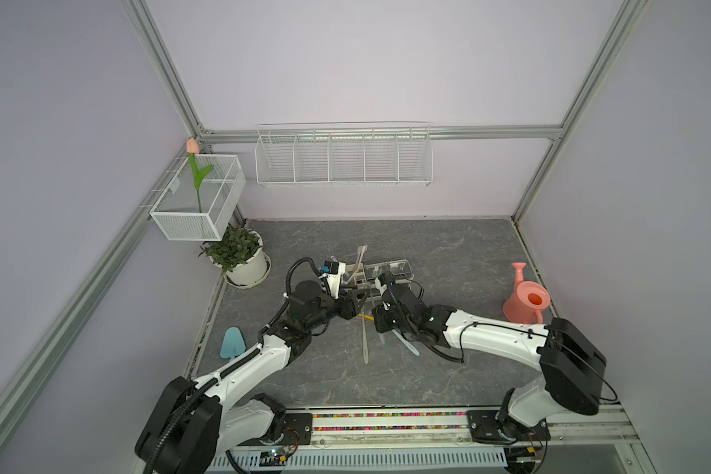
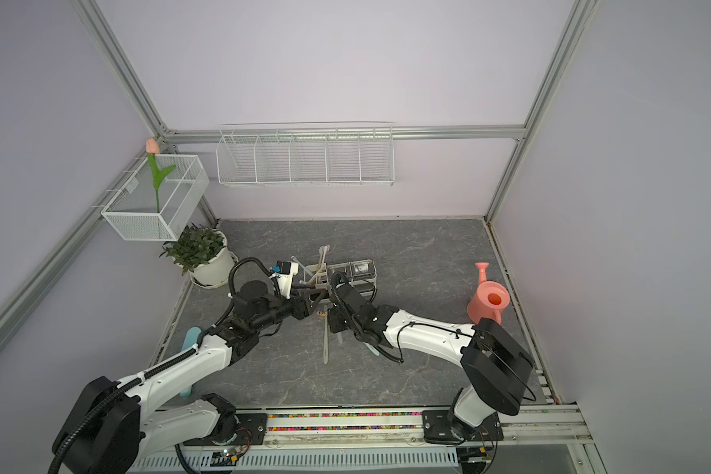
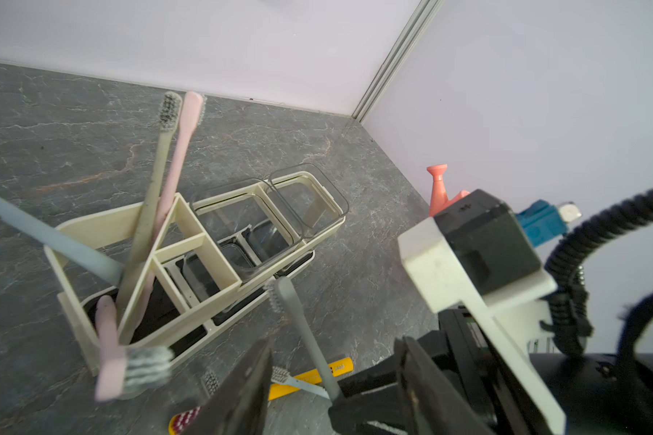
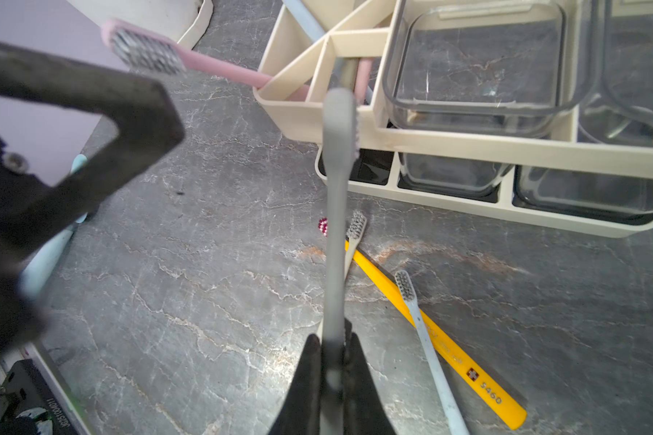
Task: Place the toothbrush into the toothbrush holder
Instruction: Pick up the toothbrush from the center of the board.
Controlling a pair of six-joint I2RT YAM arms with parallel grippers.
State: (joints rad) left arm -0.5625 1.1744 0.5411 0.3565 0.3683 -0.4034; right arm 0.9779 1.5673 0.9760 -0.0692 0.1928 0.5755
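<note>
Clearly the right gripper [image 4: 332, 350] clamps the grey toothbrush [image 4: 334, 211] by its handle, whose lower end sticks out below the fingers. Its head stands just before the toothbrush holder [image 4: 449, 145], perhaps touching the rim. Beside it the left gripper [image 3: 332, 363] hangs spread, holding nothing. A yellow toothbrush [image 4: 430, 331] lies on the table [image 4: 166, 282] below.

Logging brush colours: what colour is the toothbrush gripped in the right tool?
Grey toothbrush, handle and head alike; clearest in the right wrist view.
</note>
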